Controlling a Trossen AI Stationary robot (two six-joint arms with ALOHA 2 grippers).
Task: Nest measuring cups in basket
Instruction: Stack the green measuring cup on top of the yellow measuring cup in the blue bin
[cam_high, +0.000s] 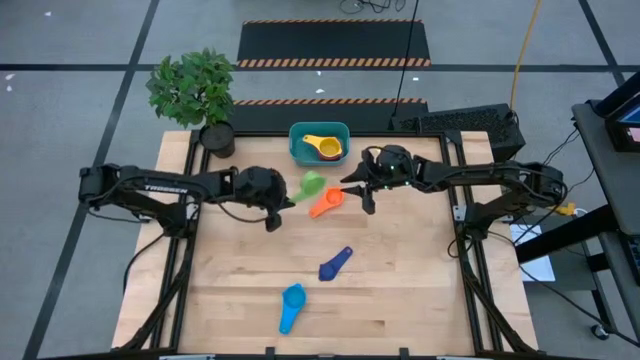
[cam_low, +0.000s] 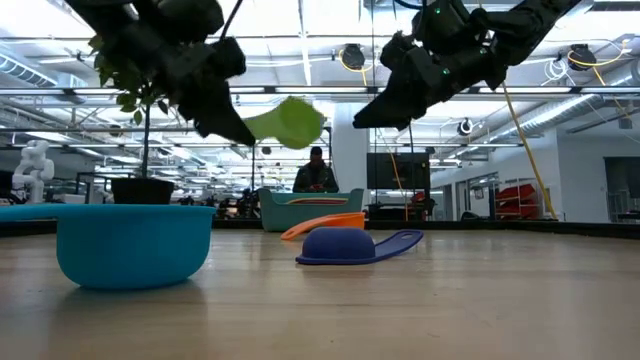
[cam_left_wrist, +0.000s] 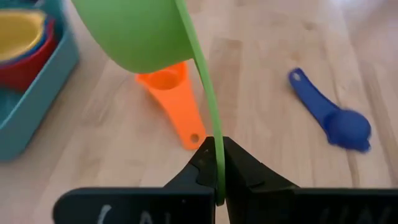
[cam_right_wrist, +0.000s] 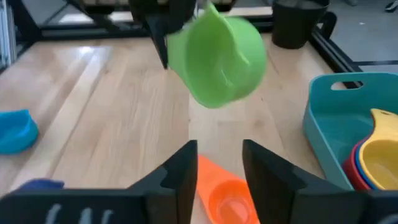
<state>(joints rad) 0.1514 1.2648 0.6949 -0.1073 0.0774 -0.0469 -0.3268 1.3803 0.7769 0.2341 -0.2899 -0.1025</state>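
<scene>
Green cup (cam_left_wrist: 143, 31) tilted, handle pinched, left gripper (cam_left_wrist: 217, 168).

From my remote station, I record both arms as dark, near-black, built of slim tubular links joined by bulkier rounded housings. The left arm (cam_high: 150, 188) carries pale lettering along its upper link, too small for me to read. The right arm (cam_high: 490, 180) shows thin dark cabling looped beside its links. The left gripper (cam_left_wrist: 217, 168) ends in two matte black, wedge-shaped fingers rising from a flat black bar bearing faint white marks. The right gripper (cam_right_wrist: 217, 163) has matching broad black fingers with squared, angled tips and the same faint markings on its crossbar. Small green lights show on the right wrist housing (cam_low: 440, 45) at one o'clock in the low view.
</scene>
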